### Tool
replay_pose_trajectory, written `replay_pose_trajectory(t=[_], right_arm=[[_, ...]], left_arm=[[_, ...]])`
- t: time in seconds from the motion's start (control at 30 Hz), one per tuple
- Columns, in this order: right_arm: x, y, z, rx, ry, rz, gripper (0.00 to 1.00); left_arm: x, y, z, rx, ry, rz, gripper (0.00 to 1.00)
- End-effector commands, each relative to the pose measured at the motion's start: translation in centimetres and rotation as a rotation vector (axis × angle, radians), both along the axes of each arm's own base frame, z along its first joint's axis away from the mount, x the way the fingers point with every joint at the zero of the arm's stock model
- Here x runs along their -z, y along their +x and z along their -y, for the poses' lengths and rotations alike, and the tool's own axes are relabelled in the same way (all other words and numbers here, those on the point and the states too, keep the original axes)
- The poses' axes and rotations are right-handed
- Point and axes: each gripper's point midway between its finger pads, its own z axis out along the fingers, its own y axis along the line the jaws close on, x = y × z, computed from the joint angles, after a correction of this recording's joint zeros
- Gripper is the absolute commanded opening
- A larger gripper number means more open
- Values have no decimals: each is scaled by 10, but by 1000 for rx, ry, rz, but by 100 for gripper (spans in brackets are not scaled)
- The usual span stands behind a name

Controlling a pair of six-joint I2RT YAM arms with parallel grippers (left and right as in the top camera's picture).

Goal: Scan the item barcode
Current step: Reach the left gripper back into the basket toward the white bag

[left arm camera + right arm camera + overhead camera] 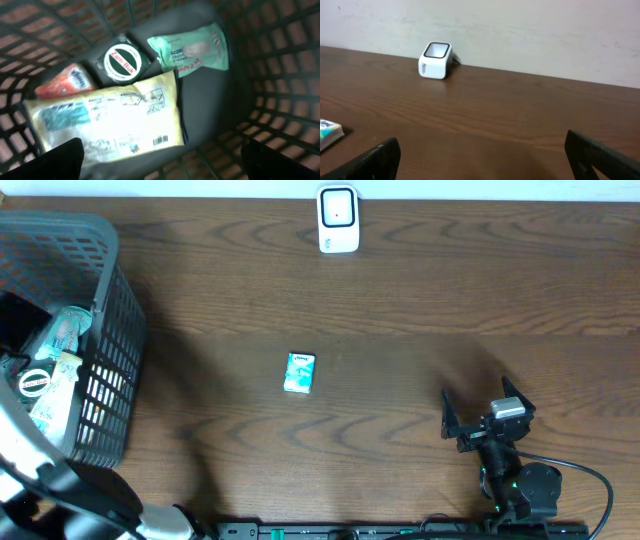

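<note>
Two risks stand out, as I judge it. First, the left gripper [160, 152], jaws spread wide and holding nothing, hangs over the basket [110, 330] at the table's left edge. Four items are packed below it:
- a large pale pouch [105, 122];
- a Zam-Buk tin [126, 63] touching the pouch's upper edge;
- a green wipes pack [192, 50] just beside the tin;
- an orange pack [65, 82] on the tin's other side.

With things this close, closing down could pinch two at once, or a finger could catch the mesh wall. The slack pouch may also fold and hide its barcode [160, 140] (printed near one corner, facing up now). Second, whatever gets lifted must clear the basket's tall wall and cross to the scanner [338, 220] at the middle of the table's far edge. A code turned away from its window would not read.

The right gripper [480, 152], equally wide and empty, sits low near the table's near-right corner, facing the scanner. A small teal box [299, 372] lies flat around the table's middle, well apart from basket and scanner, with nothing between it and the scanner. Whether this box or a basket item is the one to scan, I cannot tell.
</note>
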Motion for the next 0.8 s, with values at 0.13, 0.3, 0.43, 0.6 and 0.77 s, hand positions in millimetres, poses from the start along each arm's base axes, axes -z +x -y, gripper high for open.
replay_pose_trajectory(t=[0.13,0.3,0.43,0.6,0.77], right_arm=[[2,0,2,9,5,-6,99],[1,0,2,9,5,-5,99],[1,0,2,9,5,-5,99],[1,0,2,9,5,-5,99],[1,0,2,9,5,-5,99]], left_arm=[[57,15,1,251,-71,-107,99],[90,3,5,327,-87,-168,99],[114,-8,5,369,-91,-201,99],[123,-9,-5,407,-52,-193,99],[132,-16,-16,416,-44,-192,98]])
